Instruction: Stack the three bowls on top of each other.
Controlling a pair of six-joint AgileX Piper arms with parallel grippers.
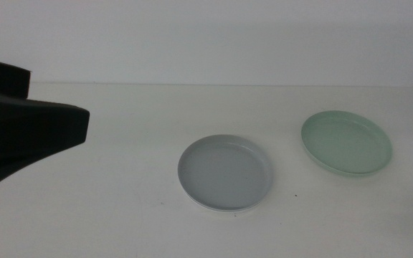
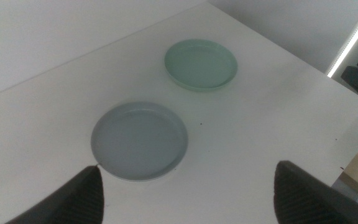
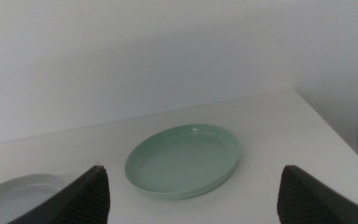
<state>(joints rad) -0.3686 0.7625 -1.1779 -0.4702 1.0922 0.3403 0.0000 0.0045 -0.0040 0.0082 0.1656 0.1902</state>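
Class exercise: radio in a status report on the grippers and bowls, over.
Left gripper open, above the table near grey-blue bowl. Right gripper open, facing mint green bowl. Bowls apart, unstacked. Nothing between them.

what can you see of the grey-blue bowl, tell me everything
The grey-blue bowl is a shallow, plate-like round dish with a low rim, of what looks like smooth plastic. A whitish edge shows along its near side; whether that is a second dish cannot be told. It sits upright, empty, on the white table near the middle, apart from the mint green bowl. No tool touches it.
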